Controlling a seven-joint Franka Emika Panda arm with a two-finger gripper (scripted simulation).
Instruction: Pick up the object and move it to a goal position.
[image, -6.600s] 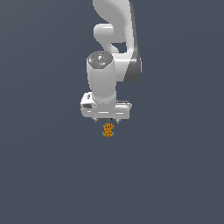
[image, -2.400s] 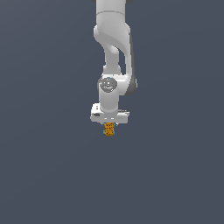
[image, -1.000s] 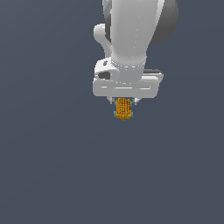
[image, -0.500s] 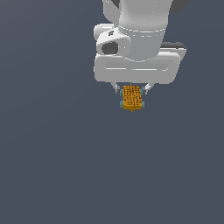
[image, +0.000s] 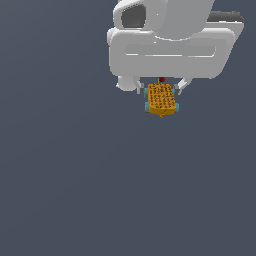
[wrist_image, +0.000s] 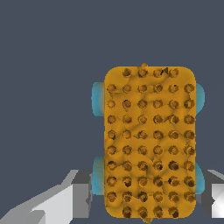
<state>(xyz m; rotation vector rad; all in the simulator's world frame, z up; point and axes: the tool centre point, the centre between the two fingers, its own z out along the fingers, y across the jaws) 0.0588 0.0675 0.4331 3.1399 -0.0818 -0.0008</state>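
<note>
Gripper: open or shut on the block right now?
Shut on the block, it seems. In the exterior view the gripper has a finger at each side of the block; the wrist view shows fingers flanking it. Contact itself is hidden.

Orange-yellow block (image: 161, 99) with dark-dotted studded top and teal side bits; white gripper (image: 159, 90); slate-grey background.

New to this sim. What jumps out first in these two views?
The orange studded block with teal bits at its sides, bright on the flat dark grey ground; it fills much of the wrist view. Above it, in the exterior view's upper right, looms the white pincer, its fingers flanking the block's upper end.
</note>
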